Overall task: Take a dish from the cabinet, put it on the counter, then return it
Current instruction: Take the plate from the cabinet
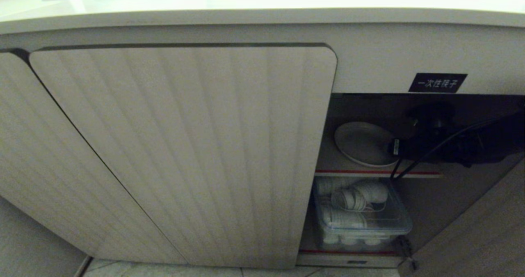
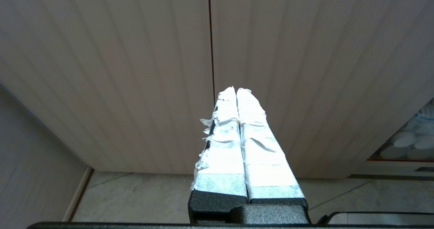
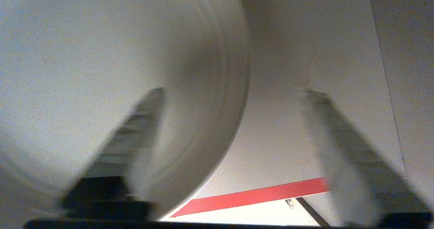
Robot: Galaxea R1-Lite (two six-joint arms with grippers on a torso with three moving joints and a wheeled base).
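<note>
My left gripper (image 2: 236, 90) is nearest to me and it does nothing: its two taped fingers are pressed together on nothing, and it points at the closed ribbed doors (image 2: 135, 69) above the tiled floor (image 2: 142, 195). My right gripper (image 3: 234, 96) is the one at work, and it is inside the open compartment of the cabinet (image 1: 184, 145), which in the head view is at about 3 o'clock from the middle. Its fingers stand wide apart, with the rim of the dish (image 3: 101, 52) passing between them: one finger lies over the face of the plate, the other is beside it over the bare shelf, and I cannot say that either one touches the plate. I judge that I am at the grasping step, and whether this is the first taking or the letting go after the return, I cannot tell from here. If it is the taking, the next move asks me to close on the rim firmly and then draw the plate out level, without hitting the door edge or the red-edged shelf (image 1: 369, 172). The dish is a plain round cream-white plate, shallow, with a low raised rim, and it rests on the upper shelf. Below it, at 6 o'clock from the plate, a clear plastic box (image 1: 361, 223) holds white cylinder-shaped bundles. Farther up, a black label (image 1: 437, 82) sits on the cabinet front, and the pale counter (image 1: 246, 6) is at 12 o'clock.
</note>
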